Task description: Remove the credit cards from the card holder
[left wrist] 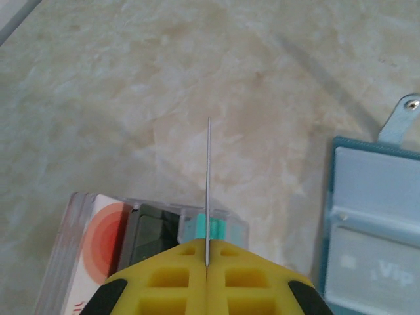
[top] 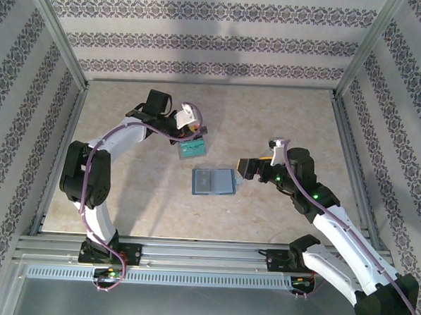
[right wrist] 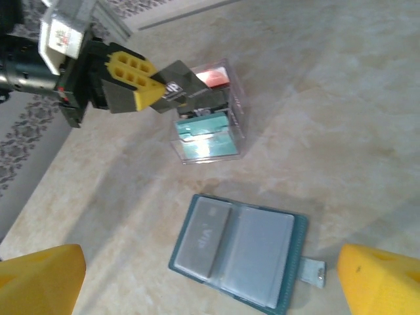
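as the left gripper (left wrist: 207, 256), clamped on one card (left wrist: 208, 170), hangs over the pile of cards (left wrist: 111, 243), a release seems due next; the wallet (top: 213, 180) lies open at the pile's 5 o'clock, a vip card (right wrist: 203, 239) in its slot; the right gripper (top: 246, 171) gapes empty at its 3 o'clock

On an arm arching from the table's near edge toward its middle, the left tool (top: 193, 133) is pinched tight on a thin grey plastic card (right wrist: 184, 77). The right tool (top: 242, 170) hangs high near mid-table, its yellow fingers (right wrist: 380, 282) spread wide.
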Robot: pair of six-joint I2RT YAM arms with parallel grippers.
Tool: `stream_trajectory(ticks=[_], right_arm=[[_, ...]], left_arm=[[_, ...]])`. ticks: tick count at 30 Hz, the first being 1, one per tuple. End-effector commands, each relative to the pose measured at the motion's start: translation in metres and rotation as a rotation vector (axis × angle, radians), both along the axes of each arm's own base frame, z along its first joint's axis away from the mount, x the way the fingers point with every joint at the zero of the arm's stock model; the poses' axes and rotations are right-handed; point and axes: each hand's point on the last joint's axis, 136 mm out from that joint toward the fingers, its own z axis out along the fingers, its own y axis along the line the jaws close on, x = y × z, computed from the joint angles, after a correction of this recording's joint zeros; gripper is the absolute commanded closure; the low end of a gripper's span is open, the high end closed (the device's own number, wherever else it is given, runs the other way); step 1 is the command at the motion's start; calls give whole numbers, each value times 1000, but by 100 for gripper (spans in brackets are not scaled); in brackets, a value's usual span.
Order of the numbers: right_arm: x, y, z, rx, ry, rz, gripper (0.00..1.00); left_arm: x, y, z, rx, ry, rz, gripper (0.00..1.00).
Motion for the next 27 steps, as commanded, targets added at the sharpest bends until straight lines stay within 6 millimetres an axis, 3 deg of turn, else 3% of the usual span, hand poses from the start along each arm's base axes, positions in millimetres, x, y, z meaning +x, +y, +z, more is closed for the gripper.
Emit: stream_trajectory(ticks=[1,18,27], right_arm=[[8,-14,-12,-29,38,-93,2],[17,-20,-12,-36,50,-150,5],[19,-15,-13,-22,58,-139,6]], left_arm=[[18,9,11,20,-95,-37,100],[19,24,-31,81,-5,-114,100],[29,30,-45,87,9,-100,100]])
